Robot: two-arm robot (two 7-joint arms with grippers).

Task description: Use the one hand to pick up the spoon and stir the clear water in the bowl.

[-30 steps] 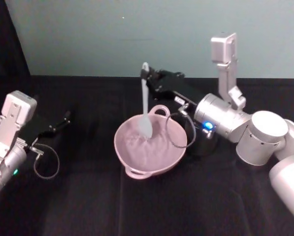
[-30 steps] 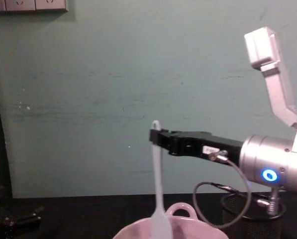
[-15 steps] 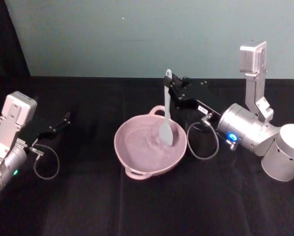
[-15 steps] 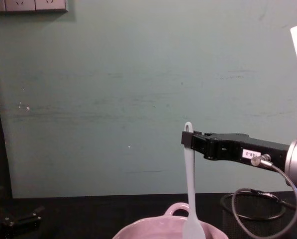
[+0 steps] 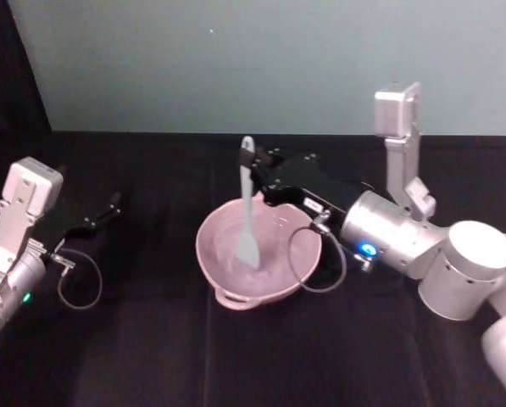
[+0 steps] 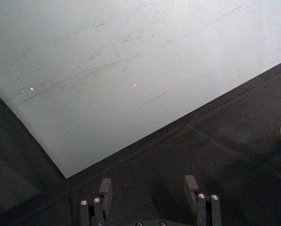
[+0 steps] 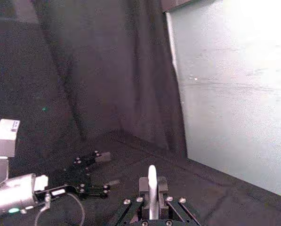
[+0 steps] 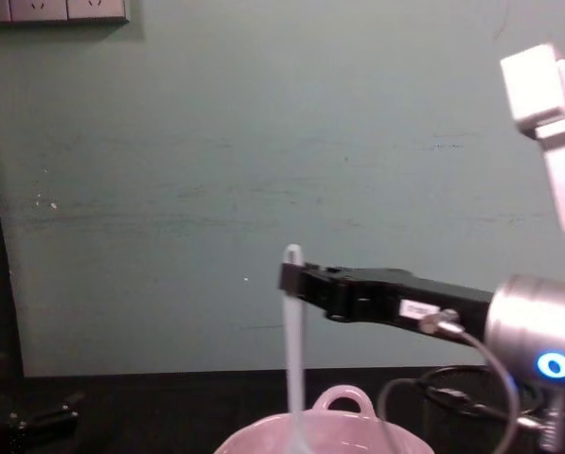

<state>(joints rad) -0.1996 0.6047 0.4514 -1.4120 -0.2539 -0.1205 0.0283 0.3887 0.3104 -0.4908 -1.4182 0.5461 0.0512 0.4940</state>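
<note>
Slim black right gripper (image 5: pixel 251 166) was found clamped on the upper handle of the long white plastic spoon (image 5: pixel 246 214), over the wide pale pink glossy bowl (image 5: pixel 206 248)
The spoon was held near upright, its holed end projecting just above the fingers and its blade lowered inside the bowl. The bowl was set on the black cloth-covered table (image 5: pixel 151 348). The left gripper (image 5: pixel 110 205) was noted parked toward the table's left side, well apart from the bowl, fingers spread with nothing between them
</note>
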